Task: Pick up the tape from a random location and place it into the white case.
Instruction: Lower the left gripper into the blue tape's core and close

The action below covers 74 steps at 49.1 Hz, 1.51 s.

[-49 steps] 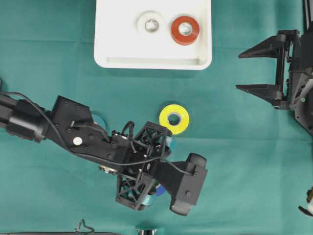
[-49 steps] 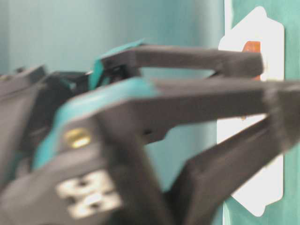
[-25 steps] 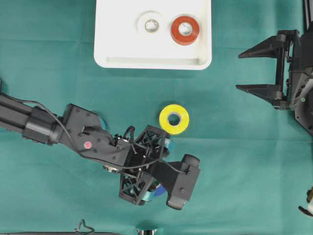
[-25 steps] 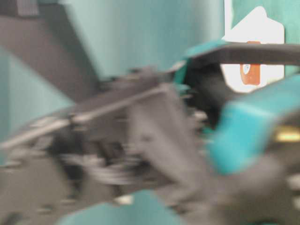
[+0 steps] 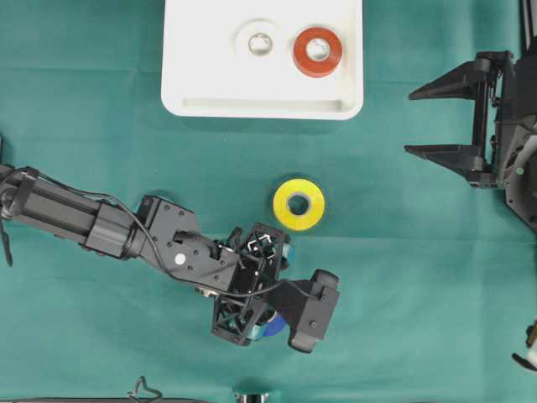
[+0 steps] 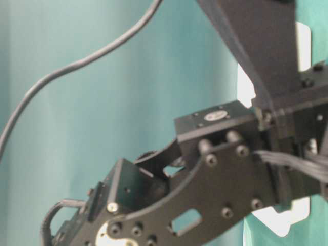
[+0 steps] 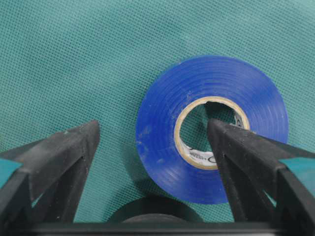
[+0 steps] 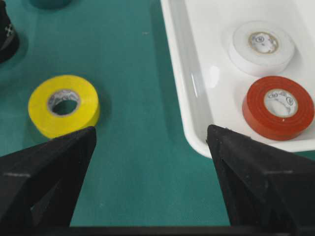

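1. Now the left pincer (image 7: 152, 147) is finishing a drop toward the tabletop (image 5: 403, 285) near its front edge; over the last second it has been sinking and tilting downward.
2. It is standing wide open, one finger (image 7: 231, 147) over the core of the blue tape (image 7: 211, 128), the other outside the roll, gripping nothing.
3. Closing on the roll's wall is probably coming next.
4. The right pincer (image 8: 150, 142) is hanging open and idle at the right edge.
5. Counting rolls: six — blue; green; black; yellow tape (image 5: 299, 204) mid-tabletop; white tape (image 5: 259, 39) and red tape (image 5: 317, 51) already lying in the white case (image 5: 193, 75) at the back edge.
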Available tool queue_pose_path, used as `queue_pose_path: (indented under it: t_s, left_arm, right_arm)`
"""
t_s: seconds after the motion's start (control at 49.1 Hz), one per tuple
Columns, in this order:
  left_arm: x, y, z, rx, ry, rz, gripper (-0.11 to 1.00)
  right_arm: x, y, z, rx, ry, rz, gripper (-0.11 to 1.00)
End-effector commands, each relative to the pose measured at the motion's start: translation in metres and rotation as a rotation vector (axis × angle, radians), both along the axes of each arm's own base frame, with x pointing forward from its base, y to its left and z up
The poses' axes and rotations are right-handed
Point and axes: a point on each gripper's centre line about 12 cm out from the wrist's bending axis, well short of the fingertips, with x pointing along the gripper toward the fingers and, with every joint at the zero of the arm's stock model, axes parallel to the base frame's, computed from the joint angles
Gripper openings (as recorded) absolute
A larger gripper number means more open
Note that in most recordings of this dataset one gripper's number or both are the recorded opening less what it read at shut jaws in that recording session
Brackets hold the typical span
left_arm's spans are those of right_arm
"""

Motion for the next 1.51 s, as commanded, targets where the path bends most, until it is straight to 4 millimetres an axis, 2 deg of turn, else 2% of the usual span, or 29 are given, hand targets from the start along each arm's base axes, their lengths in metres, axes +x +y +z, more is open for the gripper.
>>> queue_pose_path:
  t_s: [0.0, 0.163, 0.224, 0.285, 0.448, 0.509, 1.181, 1.323, 1.486]
  left_arm:
    - [0.003, 0.001, 0.012, -0.005, -0.031, -0.001, 0.97]
    - [0.003, 0.001, 0.012, -0.003, -0.031, -0.003, 0.96]
    - [0.003, 0.001, 0.013, -0.002, -0.030, -0.004, 0.93]
    - [0.004, 0.001, 0.014, -0.003, -0.031, -0.004, 0.81]
    - [0.003, 0.001, 0.016, -0.002, -0.028, -0.004, 0.34]
    - [0.003, 0.001, 0.017, -0.001, -0.026, -0.004, 0.22]
    - [0.003, 0.000, 0.018, -0.003, -0.023, -0.002, 0.22]
    - [0.003, -0.001, 0.022, -0.006, -0.032, -0.003, 0.22]
    - [0.003, -0.002, 0.037, -0.011, -0.048, -0.006, 0.22]
  right_arm:
    - [0.004, -0.001, 0.005, -0.005, -0.010, 0.001, 0.88]
    - [0.004, -0.001, 0.004, -0.004, -0.006, 0.001, 0.88]
    - [0.005, -0.001, 0.004, -0.004, -0.005, 0.002, 0.88]
    - [0.005, -0.001, 0.003, -0.004, -0.004, 0.002, 0.88]
    - [0.005, -0.001, 0.003, -0.003, -0.004, 0.001, 0.88]
    - [0.005, -0.001, 0.004, -0.004, -0.005, 0.002, 0.88]
    - [0.005, -0.001, 0.004, -0.003, -0.006, 0.001, 0.88]
    - [0.005, -0.001, 0.004, -0.001, -0.003, 0.000, 0.88]
    - [0.005, -0.001, 0.004, -0.003, -0.003, 0.000, 0.88]
